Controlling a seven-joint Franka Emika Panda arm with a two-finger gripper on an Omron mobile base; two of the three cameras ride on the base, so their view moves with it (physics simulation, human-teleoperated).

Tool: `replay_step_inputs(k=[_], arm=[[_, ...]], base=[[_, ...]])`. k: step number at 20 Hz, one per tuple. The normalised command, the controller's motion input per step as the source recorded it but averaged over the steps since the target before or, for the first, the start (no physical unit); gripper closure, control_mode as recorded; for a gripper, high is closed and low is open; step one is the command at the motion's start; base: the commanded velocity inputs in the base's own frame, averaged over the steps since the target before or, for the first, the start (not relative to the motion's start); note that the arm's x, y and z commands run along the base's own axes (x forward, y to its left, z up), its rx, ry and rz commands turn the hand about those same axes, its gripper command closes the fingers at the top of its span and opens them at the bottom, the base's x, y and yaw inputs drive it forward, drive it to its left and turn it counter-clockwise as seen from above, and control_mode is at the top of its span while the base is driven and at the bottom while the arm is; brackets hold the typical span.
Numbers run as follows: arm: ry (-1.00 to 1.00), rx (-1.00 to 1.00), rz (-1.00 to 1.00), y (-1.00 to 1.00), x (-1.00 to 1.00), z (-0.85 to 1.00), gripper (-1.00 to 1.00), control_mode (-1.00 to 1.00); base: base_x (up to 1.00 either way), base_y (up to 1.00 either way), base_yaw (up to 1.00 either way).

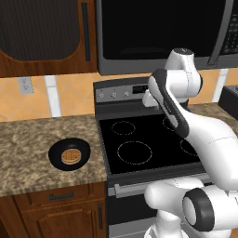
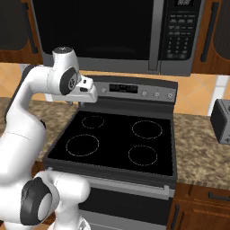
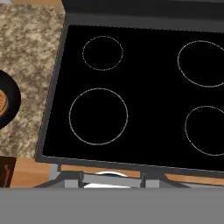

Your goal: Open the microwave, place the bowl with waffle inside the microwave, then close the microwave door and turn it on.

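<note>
You are at the very start: nothing of the task looks done yet. The microwave (image 1: pixel 160 35) above the stove (image 1: pixel 144 139) has its door (image 2: pixel 96 33) shut, the long grey handle (image 2: pixel 157 36) untouched, so opening it is your first step, and after that come the placing, the closing and the start button on the panel (image 2: pixel 179 33) at the right side. The bowl (image 1: pixel 69 154) sits on the counter (image 1: pixel 28 148) to the left of the stove, near the counter's front edge and a little apart from the stove's left edge; in the hand view it shows at the left border. It is a small, shallow black bowl, and the waffle (image 1: pixel 71 155) lies flat inside it, a round golden-brown disc with a grid pattern. The gripper (image 2: pixel 90 95) hangs by the front edge of the stove, left of its middle, well apart from the bowl and below the door. It holds nothing, but how wide the jaws stand I cannot tell from these pictures.
</note>
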Motion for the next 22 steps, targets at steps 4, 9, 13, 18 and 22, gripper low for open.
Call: replay_step_inputs(k=[4,9,13,18,22], arm=[[-0.13,0.18,0.00,-0.46,-0.05,0.23,-1.00,-1.00],[-0.26,0.31,-0.02,-1.00,-0.06,0.65,-1.00,-1.00],[-0.12,0.13,-0.14,-1.00,0.01,0.43,-1.00,-1.00],[-0.12,-0.01,-0.16,-0.96,0.10,0.23,-1.00,-1.00],[-0.22,-0.18,-0.14,-0.63,0.06,0.17,-1.00,-1.00]], base=[[0.00,0.00,0.00],[0.00,0.00,0.00],[0.00,0.00,0.00],[0.00,0.00,0.00],[0.00,0.00,0.00]])
